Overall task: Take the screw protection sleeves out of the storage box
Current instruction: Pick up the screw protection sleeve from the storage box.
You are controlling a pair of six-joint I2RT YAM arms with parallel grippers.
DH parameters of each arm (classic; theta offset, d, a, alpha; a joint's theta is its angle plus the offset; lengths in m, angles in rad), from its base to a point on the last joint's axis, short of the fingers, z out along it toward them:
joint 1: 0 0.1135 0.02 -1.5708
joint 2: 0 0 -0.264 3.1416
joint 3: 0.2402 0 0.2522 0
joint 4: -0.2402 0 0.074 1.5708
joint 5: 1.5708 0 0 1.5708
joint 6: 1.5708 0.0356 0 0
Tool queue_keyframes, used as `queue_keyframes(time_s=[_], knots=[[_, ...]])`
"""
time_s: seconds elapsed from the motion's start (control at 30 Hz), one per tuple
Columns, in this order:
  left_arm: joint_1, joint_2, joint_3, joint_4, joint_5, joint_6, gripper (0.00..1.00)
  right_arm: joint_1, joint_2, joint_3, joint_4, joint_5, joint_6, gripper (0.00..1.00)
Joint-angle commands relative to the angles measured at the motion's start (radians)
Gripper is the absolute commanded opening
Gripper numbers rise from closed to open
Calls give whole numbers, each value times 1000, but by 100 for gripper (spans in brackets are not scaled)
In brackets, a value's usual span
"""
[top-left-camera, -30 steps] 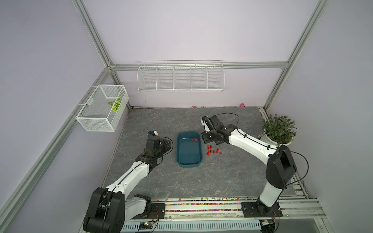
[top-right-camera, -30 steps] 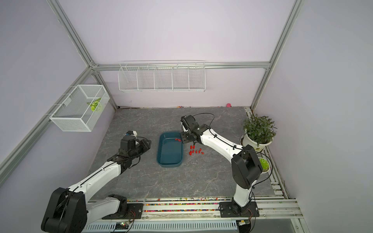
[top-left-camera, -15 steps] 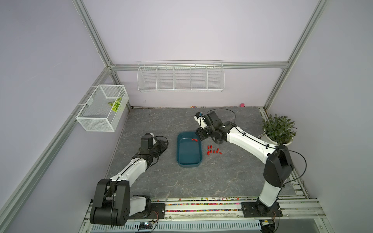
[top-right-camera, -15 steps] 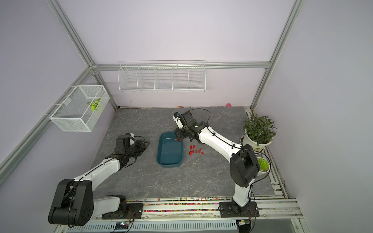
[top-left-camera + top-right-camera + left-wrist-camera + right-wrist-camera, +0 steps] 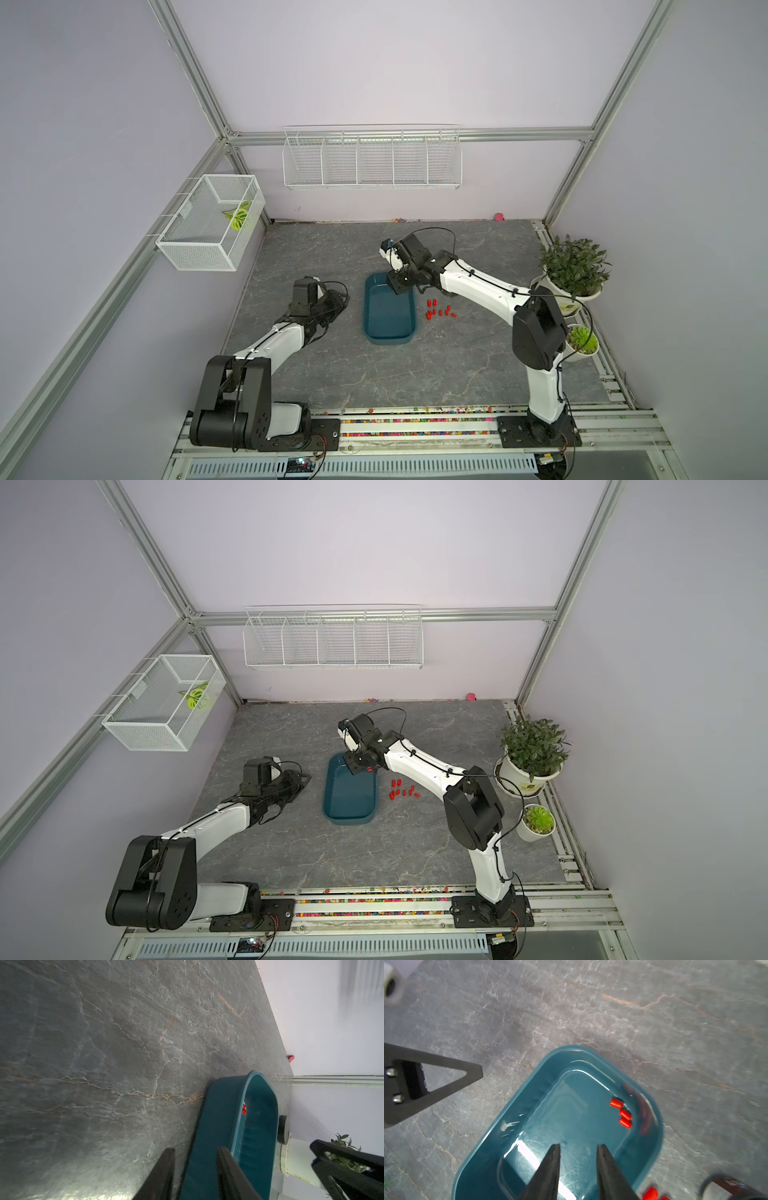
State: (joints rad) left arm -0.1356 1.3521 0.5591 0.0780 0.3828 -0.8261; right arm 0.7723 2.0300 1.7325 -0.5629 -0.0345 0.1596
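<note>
Sleeves [image 5: 623, 1112]: three lay inside the box [image 5: 527, 1103], by its wall. Light, slick, prone to roll, I judged; pinch across the barrel. My right tool [image 5: 578, 1146] hovered above the box, part-open, empty.

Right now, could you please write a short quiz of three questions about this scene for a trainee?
1. How many sleeves lie in the box?
2. True or false: the right gripper holds a sleeve.
3. Where are the loose sleeves outside the box?
A. on the box's rim
B. on the table, beside the box
C. in the right gripper

Key
1. Three.
2. False: its jaws stand open and empty above the box.
3. B.
</note>
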Motion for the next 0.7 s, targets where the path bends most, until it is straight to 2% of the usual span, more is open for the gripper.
queue_keyframes(time_s=[0.0, 0.27, 0.47, 0.67], knots=[[2, -9, 19, 17, 6, -3, 40, 7, 27, 43, -59, 30, 6, 34], [2, -10, 21, 13, 6, -1, 40, 7, 125, 155, -169, 78, 29, 34], [2, -11, 21, 13, 6, -1, 40, 7, 229, 286, -285, 126, 57, 24], [2, -16, 18, 15, 2, -4, 40, 6, 283, 338, -324, 171, 84, 22]])
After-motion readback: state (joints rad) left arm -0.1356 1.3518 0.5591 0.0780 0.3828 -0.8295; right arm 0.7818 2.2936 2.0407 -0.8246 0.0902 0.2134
